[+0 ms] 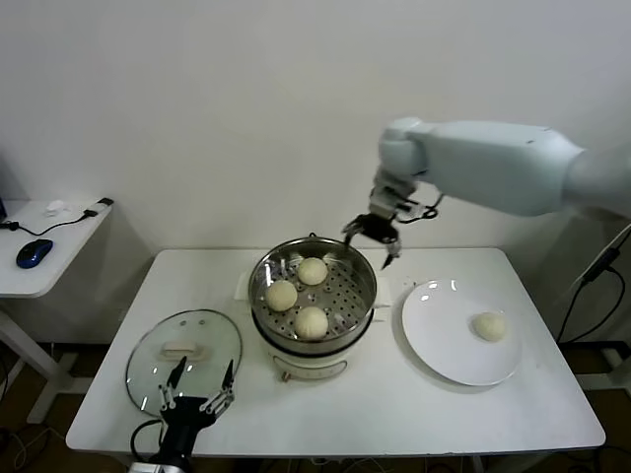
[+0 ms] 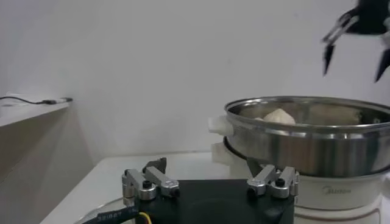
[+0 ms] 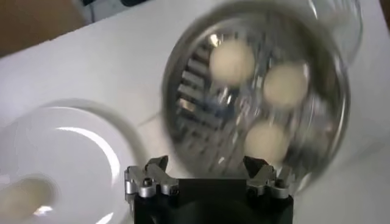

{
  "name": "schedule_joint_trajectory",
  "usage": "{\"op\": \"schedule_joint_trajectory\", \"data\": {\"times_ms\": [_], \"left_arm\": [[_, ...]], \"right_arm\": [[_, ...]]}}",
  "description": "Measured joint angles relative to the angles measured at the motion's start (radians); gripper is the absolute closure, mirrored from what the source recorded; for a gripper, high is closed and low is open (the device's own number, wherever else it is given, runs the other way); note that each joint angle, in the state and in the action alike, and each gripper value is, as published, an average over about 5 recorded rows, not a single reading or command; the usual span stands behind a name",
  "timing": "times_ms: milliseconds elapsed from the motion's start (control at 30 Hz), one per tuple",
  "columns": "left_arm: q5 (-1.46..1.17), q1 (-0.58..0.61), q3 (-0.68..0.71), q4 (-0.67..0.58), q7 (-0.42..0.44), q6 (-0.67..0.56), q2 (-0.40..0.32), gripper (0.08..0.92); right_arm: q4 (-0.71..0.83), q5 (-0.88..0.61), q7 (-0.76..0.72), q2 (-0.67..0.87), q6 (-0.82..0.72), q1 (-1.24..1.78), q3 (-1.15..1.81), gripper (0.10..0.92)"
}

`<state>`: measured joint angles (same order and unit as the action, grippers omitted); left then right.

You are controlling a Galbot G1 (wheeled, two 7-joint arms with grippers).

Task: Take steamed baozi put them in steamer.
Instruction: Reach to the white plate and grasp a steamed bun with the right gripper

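The steamer stands mid-table, a shiny steel pot on a cream base. Three baozi lie on its perforated tray: one at the back, one on the left, one at the front. A fourth baozi rests on the white plate to the right. My right gripper hangs open and empty above the steamer's back right rim; its wrist view looks down on the pot and the baozi. My left gripper is open and empty, held well above the table's front left, over the glass lid.
A round glass lid lies flat left of the steamer, under the left gripper. A side desk with a blue mouse stands at far left. A wall runs close behind the table.
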<state>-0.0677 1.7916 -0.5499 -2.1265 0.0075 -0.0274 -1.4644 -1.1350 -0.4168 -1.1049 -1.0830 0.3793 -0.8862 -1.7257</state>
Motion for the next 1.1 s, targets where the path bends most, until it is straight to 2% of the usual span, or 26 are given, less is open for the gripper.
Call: {"op": "schedule_joint_trajectory", "data": {"times_ms": [233,500,767,1100], "left_arm": [[0.008,-0.006,0.003,-0.004,0.007,0.004,-0.014,0.177],[0.017,-0.001,0.006,-0.013,0.011,0.007,-0.025,0.177],[0.022,0.003,0.005,-0.013,0.012,0.005,-0.031,0.177],[0.018,0.005,0.002,-0.009,0.010,0.002,-0.032,0.177]], "right_arm": [[-0.004,-0.032,0.018,0.203,-0.181,0.016,-0.082,0.203],[0.073,0.030,0.052,0.351,-0.296,0.229,0.044,0.203],[0.196,0.110,0.074,0.379,-0.351,0.455,0.238,0.203],[0.316,0.169,0.098,0.342,-0.376,0.619,0.397,0.203]]}}
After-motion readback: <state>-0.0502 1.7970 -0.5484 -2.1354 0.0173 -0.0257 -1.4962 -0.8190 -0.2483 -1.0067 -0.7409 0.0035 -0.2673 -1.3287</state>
